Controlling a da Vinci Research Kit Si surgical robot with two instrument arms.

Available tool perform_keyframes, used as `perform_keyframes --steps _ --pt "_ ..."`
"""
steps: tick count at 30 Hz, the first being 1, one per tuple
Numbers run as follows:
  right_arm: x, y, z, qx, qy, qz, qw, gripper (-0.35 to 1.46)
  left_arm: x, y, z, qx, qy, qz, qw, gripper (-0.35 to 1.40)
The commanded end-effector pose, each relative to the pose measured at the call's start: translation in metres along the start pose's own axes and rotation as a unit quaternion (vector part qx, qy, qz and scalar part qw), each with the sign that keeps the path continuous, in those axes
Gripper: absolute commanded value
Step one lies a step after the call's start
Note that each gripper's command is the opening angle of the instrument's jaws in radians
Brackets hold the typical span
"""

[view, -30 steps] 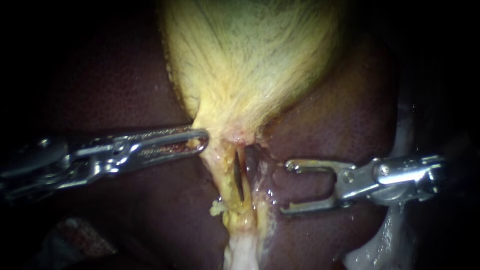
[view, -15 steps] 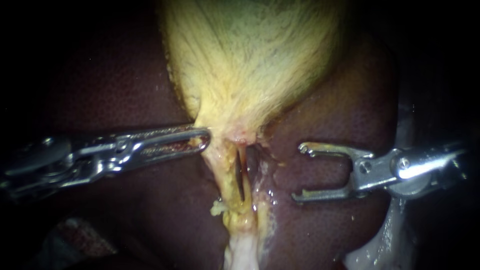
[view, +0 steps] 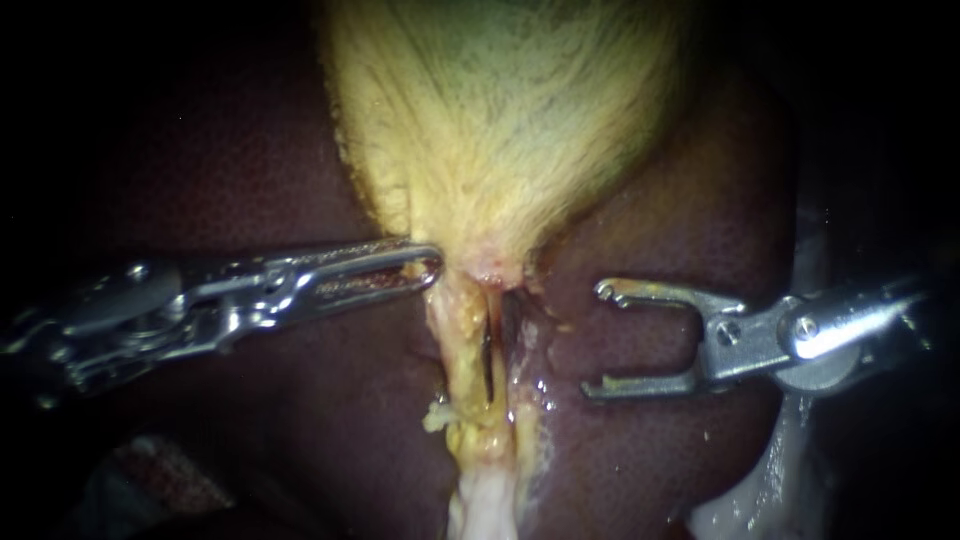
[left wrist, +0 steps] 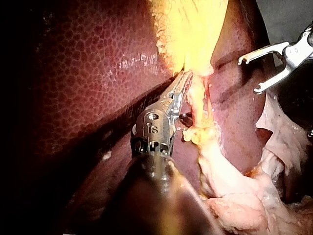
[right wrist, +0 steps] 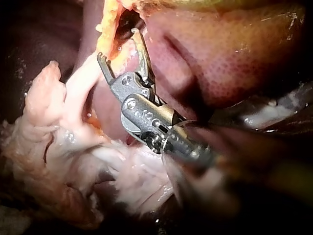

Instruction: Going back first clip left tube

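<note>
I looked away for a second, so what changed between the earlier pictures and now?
The right instrument drew back from the tubes toward its own side, jaws open throughout. The left instrument nudged in at the gallbladder neck, shifting the tissue slightly. The liver is unchanged.

Close view along the right instrument (right wrist: 118, 46), its two jaws standing apart with nothing held between them. Just ahead of the jaws lies a strip of yellow tissue (right wrist: 108, 27). Dark red liver (right wrist: 234, 63) lies beside the shaft on one side, pale ragged tissue (right wrist: 68, 147) on the other.
</note>
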Motion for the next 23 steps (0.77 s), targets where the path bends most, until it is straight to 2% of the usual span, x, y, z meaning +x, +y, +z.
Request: perform_keyframes --steps 1,12,23 --pt "0.0 0.0 0.0 0.0 0.0 -0.003 1.0 0.6 0.0001 -0.0001 0.0001 -0.001 0.001 0.0 1.0 -0.06" --pt "-0.0002 0.0001 -0.0001 0.0 -0.001 -0.026 0.9996 0.6 0.0007 -0.0005 0.0007 0.002 0.004 0.002 1.0 -0.06" --pt "-0.0003 0.0001 -0.0002 0.001 0.0 -0.027 0.9996 0.6 0.0006 -0.0005 0.0008 0.002 0.004 0.002 1.0 -0.06"
